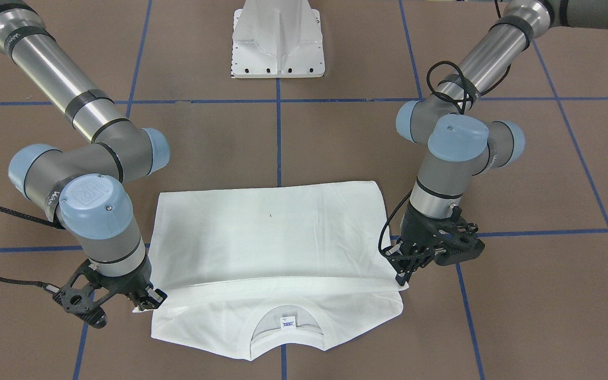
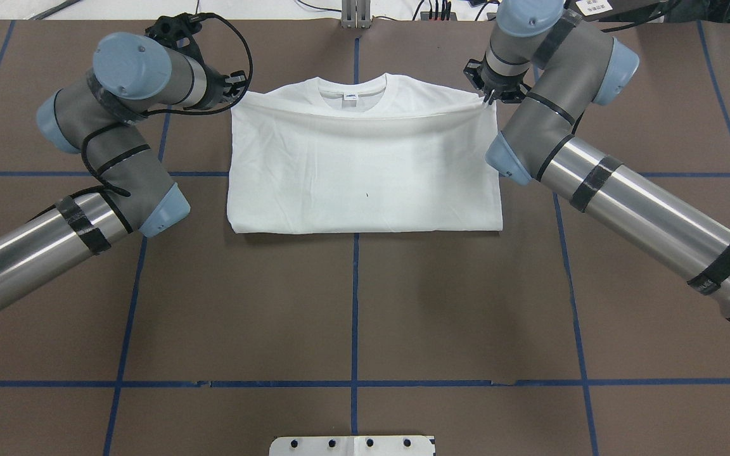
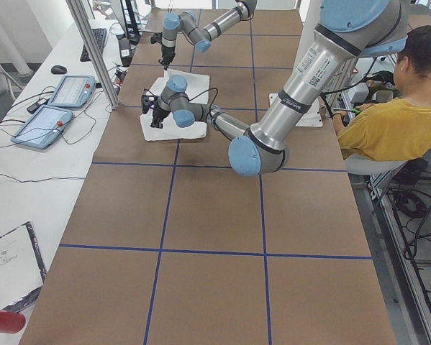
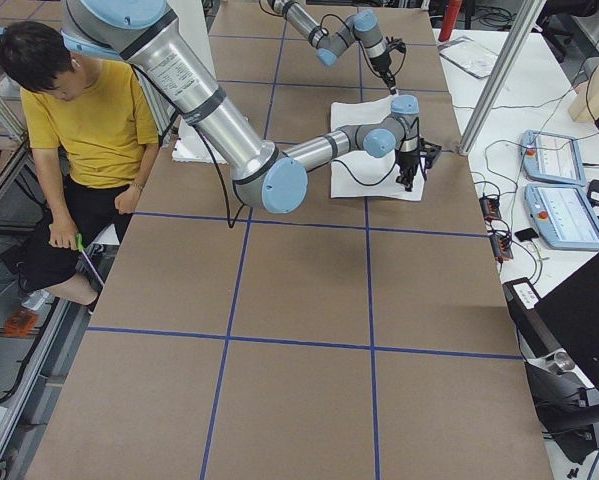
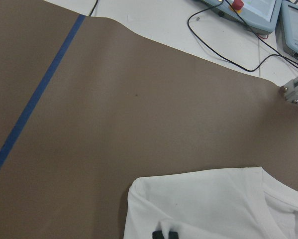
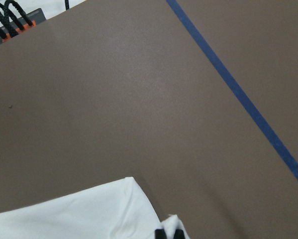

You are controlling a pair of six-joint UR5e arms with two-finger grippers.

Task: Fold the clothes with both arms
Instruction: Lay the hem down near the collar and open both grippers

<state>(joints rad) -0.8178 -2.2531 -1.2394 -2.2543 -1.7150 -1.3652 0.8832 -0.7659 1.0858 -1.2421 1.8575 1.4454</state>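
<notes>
- I see the shirt [image 2: 365, 171], white smooth knit, folded into a soft rectangle at 12 o'clock on the table [image 2: 352, 304] in the overhead view. Its ribbed collar [image 2: 383, 88] shows beyond the folded-over edge.
- The left gripper [image 2: 237, 85] is at the shirt's 10 o'clock corner, tips nipped narrow on the cloth edge.
- The right gripper [image 2: 488, 96] pinches the 2 o'clock corner the same way.
- Matte brown tabletop, crossed by blue tape lines [image 2: 355, 316], spreads wide toward 6 o'clock.
</notes>
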